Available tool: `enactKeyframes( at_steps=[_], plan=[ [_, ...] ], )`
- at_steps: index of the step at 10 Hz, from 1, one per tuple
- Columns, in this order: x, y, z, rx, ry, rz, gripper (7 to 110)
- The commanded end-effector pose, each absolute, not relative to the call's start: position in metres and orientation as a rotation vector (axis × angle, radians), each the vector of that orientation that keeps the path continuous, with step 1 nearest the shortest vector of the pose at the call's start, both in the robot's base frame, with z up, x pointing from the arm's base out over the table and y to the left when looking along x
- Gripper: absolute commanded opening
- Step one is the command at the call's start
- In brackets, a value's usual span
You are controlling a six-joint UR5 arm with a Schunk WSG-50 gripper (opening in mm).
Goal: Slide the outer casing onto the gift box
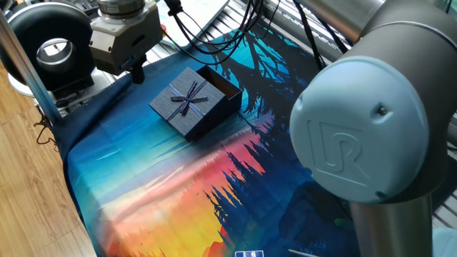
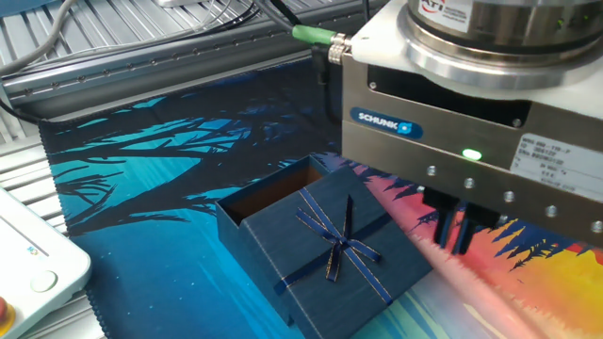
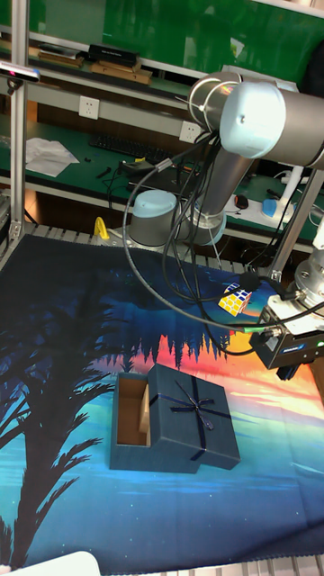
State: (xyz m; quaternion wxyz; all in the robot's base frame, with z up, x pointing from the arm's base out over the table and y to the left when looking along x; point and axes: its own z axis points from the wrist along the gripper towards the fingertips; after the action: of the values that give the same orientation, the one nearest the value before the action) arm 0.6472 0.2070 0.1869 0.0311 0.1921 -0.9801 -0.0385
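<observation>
Gripper (image 2: 455, 229) fingertips partly hidden; gift box (image 2: 273, 193) mostly inside outer casing (image 2: 330, 254).

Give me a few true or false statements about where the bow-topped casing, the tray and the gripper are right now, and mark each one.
1. The outer casing covers only part of the gift box, leaving a strip of the tray open. True.
2. The gripper is clamped on the casing. False: it hangs beside the casing with nothing between its fingers, which stand close together.
3. A ribbon bow crosses the casing's top face. True.
4. A small multicoloured cube sits on top of the casing. False: it lies on the printed mat, apart from the box, nearer the arm's base.
5. The open part of the tray shows a brownish inside. True.
</observation>
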Motion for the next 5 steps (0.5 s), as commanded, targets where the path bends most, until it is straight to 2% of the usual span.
enactKeyframes(
  at_steps=[1, 5],
  plan=[
    [0.6574, 0.21, 0.1879, 0.576, -3.066, -0.13, 7],
    [0.6552, 0.2092, 0.1879, 0.551, -3.061, -0.127, 7]
  ],
)
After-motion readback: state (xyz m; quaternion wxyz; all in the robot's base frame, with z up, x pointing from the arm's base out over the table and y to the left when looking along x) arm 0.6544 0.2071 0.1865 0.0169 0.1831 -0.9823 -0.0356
